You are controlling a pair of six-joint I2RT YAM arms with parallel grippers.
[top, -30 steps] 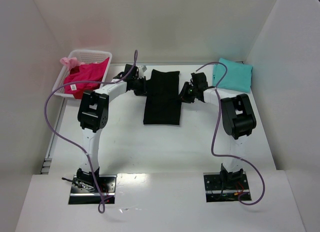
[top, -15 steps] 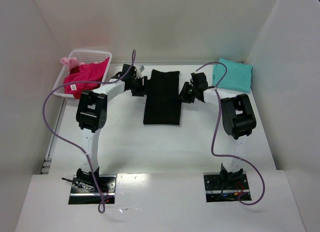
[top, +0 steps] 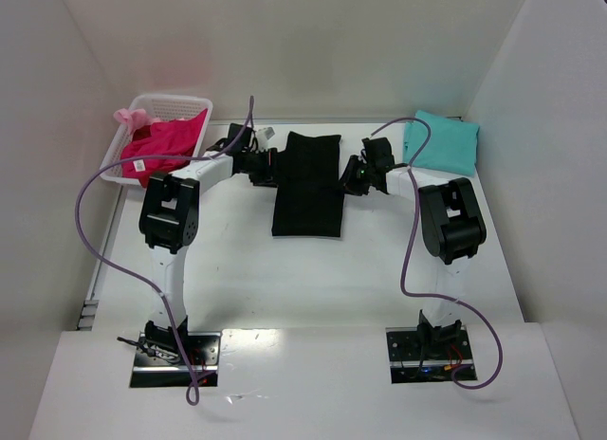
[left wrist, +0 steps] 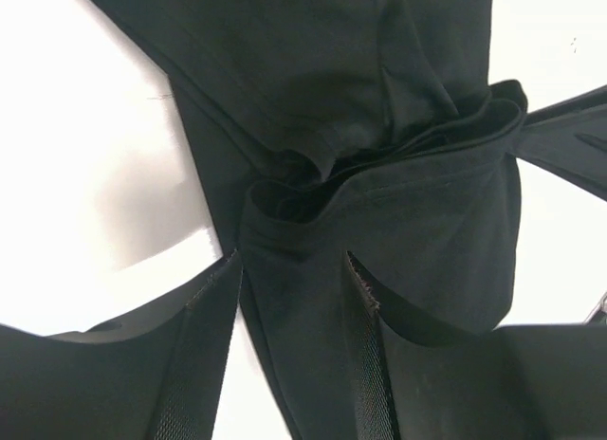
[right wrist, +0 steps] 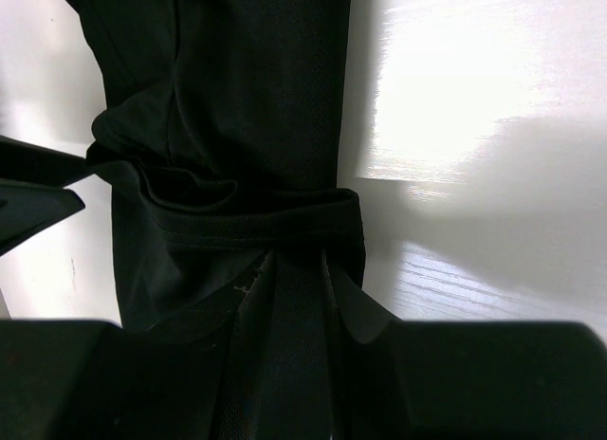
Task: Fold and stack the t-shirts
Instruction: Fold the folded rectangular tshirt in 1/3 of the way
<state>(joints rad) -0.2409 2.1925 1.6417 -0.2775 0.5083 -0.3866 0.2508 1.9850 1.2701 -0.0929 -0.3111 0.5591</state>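
Note:
The black t-shirt [top: 308, 184] lies folded into a long strip in the middle of the table. My left gripper [top: 268, 165] is at the strip's left edge. In the left wrist view its fingers stand apart [left wrist: 292, 265] with a bunched fold of black cloth [left wrist: 379, 127] between them, and some table shows beside the cloth. My right gripper [top: 353, 178] is at the strip's right edge, shut [right wrist: 296, 255] on a bunched fold of the black shirt [right wrist: 256, 108]. The teal t-shirt [top: 441, 142] lies folded at the far right. The magenta-pink t-shirt [top: 163, 146], with its white tag, lies in the basket.
A white lattice basket [top: 175, 102] stands at the far left with a pale pink cloth [top: 131, 117] at its back corner. White walls close in the table at the back and both sides. Purple cables loop off both arms.
My left gripper has stayed at the left edge of the black shirt. The right gripper and the shirts have stayed in place.

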